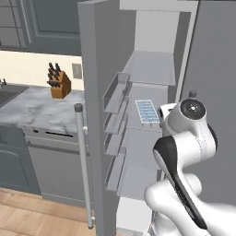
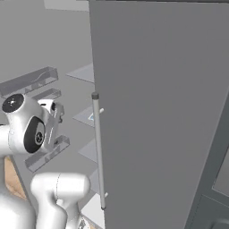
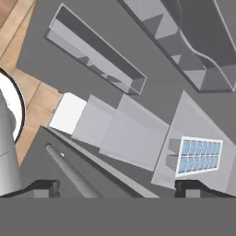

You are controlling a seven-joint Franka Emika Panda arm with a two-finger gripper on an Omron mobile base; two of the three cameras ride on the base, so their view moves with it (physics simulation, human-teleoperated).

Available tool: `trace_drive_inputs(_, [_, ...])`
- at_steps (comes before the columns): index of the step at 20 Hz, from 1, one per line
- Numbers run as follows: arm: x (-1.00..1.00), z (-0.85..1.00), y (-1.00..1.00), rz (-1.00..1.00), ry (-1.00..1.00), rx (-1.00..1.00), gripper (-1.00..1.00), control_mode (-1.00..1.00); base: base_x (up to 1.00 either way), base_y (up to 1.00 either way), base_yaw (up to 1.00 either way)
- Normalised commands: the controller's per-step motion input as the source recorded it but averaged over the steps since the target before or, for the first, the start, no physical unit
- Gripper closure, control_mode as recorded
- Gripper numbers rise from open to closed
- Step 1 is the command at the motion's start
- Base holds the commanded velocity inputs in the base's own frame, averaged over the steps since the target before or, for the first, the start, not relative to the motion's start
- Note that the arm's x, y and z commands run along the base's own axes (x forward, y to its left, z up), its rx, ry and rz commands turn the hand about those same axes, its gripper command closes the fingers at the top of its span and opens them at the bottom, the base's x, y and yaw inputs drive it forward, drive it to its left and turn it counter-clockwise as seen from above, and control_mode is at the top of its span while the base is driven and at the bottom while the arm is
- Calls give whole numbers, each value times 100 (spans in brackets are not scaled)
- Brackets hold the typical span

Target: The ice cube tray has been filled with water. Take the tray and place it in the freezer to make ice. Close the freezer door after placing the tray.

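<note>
The ice cube tray (image 1: 147, 112) lies flat on a middle shelf of the open freezer (image 1: 152, 69), its pale-blue water cells (image 3: 199, 155) facing up. The tray (image 3: 199, 155) sits to the right in the hand view, just above my right fingertip (image 3: 198, 186) and apart from it. My gripper (image 3: 120, 187) is open, its two tips spread wide with nothing between them. The freezer door (image 1: 94, 92) stands swung out to the left, and its silver bar handle (image 1: 83, 161) faces the kitchen. A sliver of the tray (image 2: 92, 117) peeks past the other door's edge.
Clear door bins (image 1: 116, 94) line the inside of the freezer door. The wider plain grey door (image 2: 161, 112) with its bar handle (image 2: 97, 152) stands shut on the right. A marble counter (image 1: 37, 108) with a knife block (image 1: 59, 82) lies to the left.
</note>
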Motion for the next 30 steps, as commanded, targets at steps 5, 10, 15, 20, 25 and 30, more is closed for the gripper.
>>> trace_drive_inputs(5, [-21, 0, 0, 0, 0, 2, -100, -100, 0, 0, 0])
trace_drive_inputs(10, [0, 0, 0, 0, 0, 0, -100, 100, -19, 0, 0])
trace_drive_inputs(15, [0, 0, 0, 0, 0, 0, -100, 100, -64, 0, -7])
trace_drive_inputs(20, [0, 0, 0, 0, 0, 0, -100, 100, -65, 10, -22])
trace_drive_inputs(25, [0, 0, 0, 0, 0, 0, -100, 100, -43, 3, -28])
trace_drive_inputs(30, [0, 0, 0, 0, 0, 0, -100, 100, -17, 17, -31])
